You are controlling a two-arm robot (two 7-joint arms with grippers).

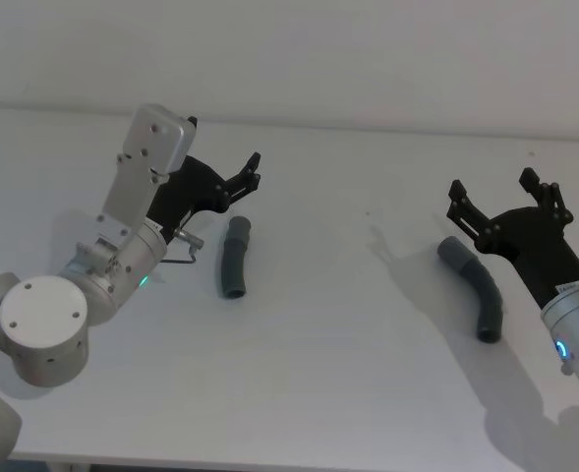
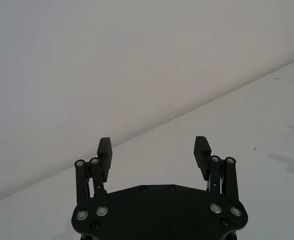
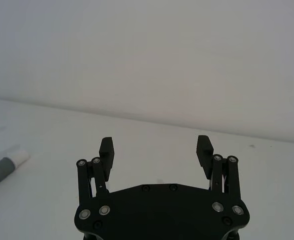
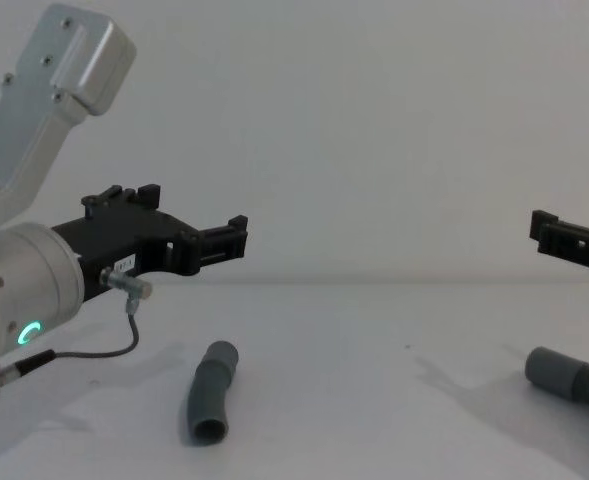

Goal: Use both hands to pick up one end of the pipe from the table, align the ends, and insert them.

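Observation:
The pipe lies on the white table (image 1: 348, 334) as two short, bent grey pieces. The left piece (image 1: 235, 258) (image 4: 211, 392) has a hollow end facing the chest view. The right piece (image 1: 473, 287) (image 4: 574, 380) lies near the right edge. My left gripper (image 1: 225, 146) (image 4: 196, 212) (image 2: 153, 147) hovers open just behind and left of the left piece. Above and beside the right piece, my right gripper (image 1: 492, 184) (image 3: 154, 146) is open too. Neither holds anything. A grey cuff with a white tip (image 3: 9, 164) shows in the right wrist view.
A thin grey cable (image 4: 94, 350) loops from the left wrist above the table. The table's back edge meets a plain wall (image 1: 368, 59). Bare table surface lies between the two pipe pieces.

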